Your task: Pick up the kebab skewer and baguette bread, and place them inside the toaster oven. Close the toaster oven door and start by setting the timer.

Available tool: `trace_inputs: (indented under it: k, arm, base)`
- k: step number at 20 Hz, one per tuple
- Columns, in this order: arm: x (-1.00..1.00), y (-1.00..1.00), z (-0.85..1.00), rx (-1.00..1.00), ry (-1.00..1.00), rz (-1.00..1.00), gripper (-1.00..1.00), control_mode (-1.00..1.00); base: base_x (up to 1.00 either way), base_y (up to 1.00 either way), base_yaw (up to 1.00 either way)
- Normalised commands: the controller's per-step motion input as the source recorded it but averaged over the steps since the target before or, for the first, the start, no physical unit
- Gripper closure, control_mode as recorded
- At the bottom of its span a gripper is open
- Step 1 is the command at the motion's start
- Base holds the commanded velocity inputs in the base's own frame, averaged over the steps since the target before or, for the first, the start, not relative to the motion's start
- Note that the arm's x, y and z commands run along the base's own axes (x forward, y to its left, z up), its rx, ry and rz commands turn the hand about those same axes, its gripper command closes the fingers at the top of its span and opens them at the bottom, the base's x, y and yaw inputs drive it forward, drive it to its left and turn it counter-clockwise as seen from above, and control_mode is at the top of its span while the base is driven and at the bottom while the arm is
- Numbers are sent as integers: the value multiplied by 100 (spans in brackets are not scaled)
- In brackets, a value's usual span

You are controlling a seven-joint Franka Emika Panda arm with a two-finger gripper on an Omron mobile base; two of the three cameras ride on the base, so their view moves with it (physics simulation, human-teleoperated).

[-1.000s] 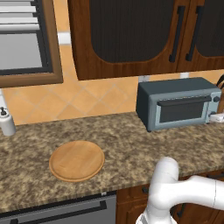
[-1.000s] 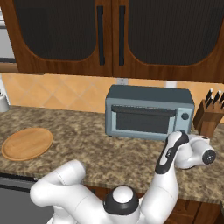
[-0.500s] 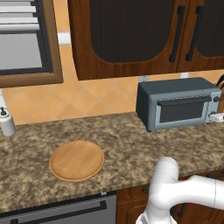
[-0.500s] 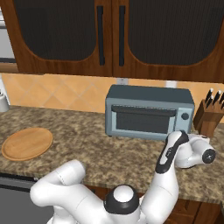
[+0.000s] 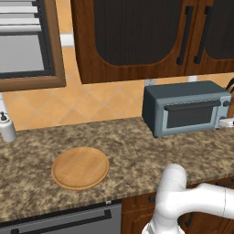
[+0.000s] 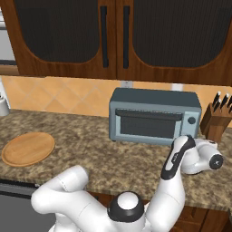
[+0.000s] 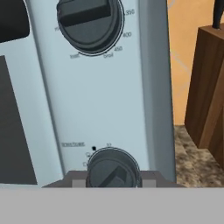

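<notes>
The blue-grey toaster oven stands on the counter with its door shut. My gripper is at the oven's right end, on the control panel. Its jaws are shut on the lower timer knob, which shows between them at the bottom of the hand view. The upper temperature knob sits above it. The kebab skewer and the baguette bread are out of view. A round wooden plate lies bare on the counter to the left.
A wooden knife block stands close to the oven's right side. A white dispenser bottle is at the far left of the counter. Dark wooden cabinets hang above the oven.
The jaws have gone from wide open to shut around the lower knob. The arm and the oven have stayed where they were.
</notes>
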Motion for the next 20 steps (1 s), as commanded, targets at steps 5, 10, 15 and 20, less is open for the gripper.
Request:
trace_inputs:
  k: [5,10,15,20]
  arm:
    - [0,0,0,0,0,-1,100,-100]
    - [0,0,0,7,0,-6,100,-100]
    - [0,-4,-1,21,0,-17,100,-100]
    - [0,-1,0,21,0,-18,100,-100]
  base:
    - [0,0,0]
    - [0,0,0]
    - [0,0,0]
    - [0,0,0]
